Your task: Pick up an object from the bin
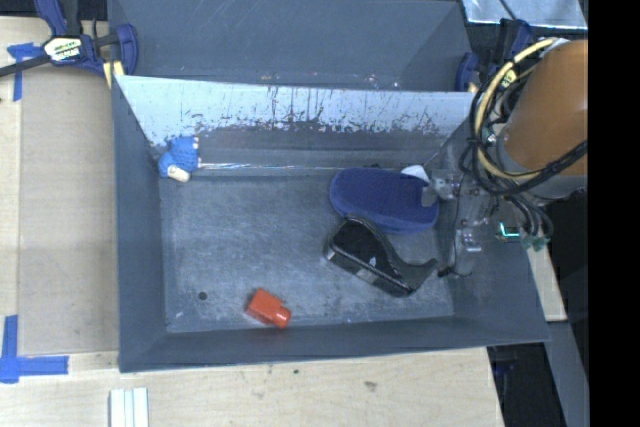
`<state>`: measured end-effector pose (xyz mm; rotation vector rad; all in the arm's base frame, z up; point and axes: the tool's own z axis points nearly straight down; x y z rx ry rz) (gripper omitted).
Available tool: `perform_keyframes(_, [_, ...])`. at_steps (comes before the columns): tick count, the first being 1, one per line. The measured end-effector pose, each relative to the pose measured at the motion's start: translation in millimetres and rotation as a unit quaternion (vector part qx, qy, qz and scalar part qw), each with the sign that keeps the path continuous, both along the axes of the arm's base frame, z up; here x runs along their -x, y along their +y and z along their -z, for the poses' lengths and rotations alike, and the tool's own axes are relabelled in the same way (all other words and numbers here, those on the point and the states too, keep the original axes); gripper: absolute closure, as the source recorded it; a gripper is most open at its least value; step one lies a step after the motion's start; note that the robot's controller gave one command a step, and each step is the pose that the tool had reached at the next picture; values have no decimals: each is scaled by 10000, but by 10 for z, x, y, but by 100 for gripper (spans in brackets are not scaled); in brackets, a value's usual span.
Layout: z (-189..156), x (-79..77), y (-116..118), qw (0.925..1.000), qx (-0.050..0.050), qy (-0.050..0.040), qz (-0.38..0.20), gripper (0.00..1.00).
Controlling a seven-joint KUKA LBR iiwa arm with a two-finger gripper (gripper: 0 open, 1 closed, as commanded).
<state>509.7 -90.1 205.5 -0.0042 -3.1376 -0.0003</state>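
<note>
Where the arm (545,105) with its orange cover comes in from the right, the claw (452,260) hangs low over the right part of the bin (290,35), close to the right wall; how far it is open I cannot tell, and whether it has hold of anything I cannot tell either. Its tip is at the right end of a black flat thing (365,255), which has a narrow tail pointing towards the claw; the tail seems to reach the tip, but the contact is not clear. This black flat thing lies slanted on the bin floor, in the right half and towards the front wall; some pale marks show on its top. Just behind it, touching it or partly over its far edge, lies a dark blue oval thing (380,195), rounded like a pad or a slipper; a small white piece (415,174) shows at its far right edge, near the arm. Well apart from these, near the front wall and left of the middle, lies a small orange-red block (268,308); in the far left corner, against the back wall, sits a small light blue and white thing (180,158).
</note>
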Motion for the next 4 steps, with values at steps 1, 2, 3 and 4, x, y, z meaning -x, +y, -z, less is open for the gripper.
perform_keyframes(1, [1315, 174, 210, 9989, 40, -215, -421, 0])
perform_keyframes(2, [1272, 165, 199, 9988, 51, -214, -443, 100])
perform_keyframes(3, [1301, 69, 100, 9995, 25, -102, -311, 100])
perform_keyframes(4, [1301, 74, 84, 9995, 39, -98, -305, 100])
